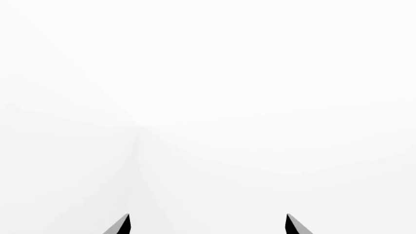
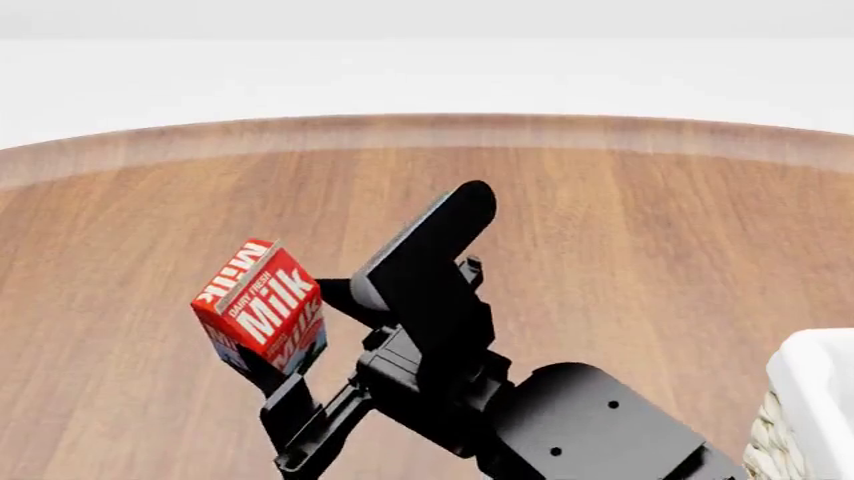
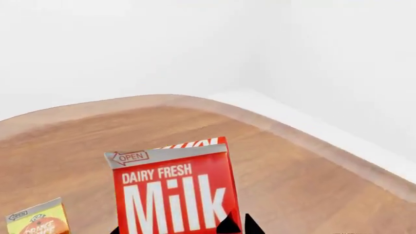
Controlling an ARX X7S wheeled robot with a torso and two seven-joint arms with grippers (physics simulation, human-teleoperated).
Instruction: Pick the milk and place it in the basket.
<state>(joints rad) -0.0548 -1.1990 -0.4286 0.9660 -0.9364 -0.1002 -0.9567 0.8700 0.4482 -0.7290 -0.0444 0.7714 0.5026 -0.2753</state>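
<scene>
The wooden worktop (image 2: pixel 641 230) is seen wide and round-edged. The basket (image 2: pixel 814 400) is tucked at its near right edge. The milk (image 2: pixel 260 312) is held tilted above the near-left part, clamped by the right gripper (image 2: pixel 287 385). The left gripper (image 1: pixel 208 225) is spread, nothing between its tips.

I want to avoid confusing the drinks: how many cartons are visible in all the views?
2. The milk is held tilted in the right end effector above the table. The orange juice carton appears beside it in the right wrist view only.
</scene>
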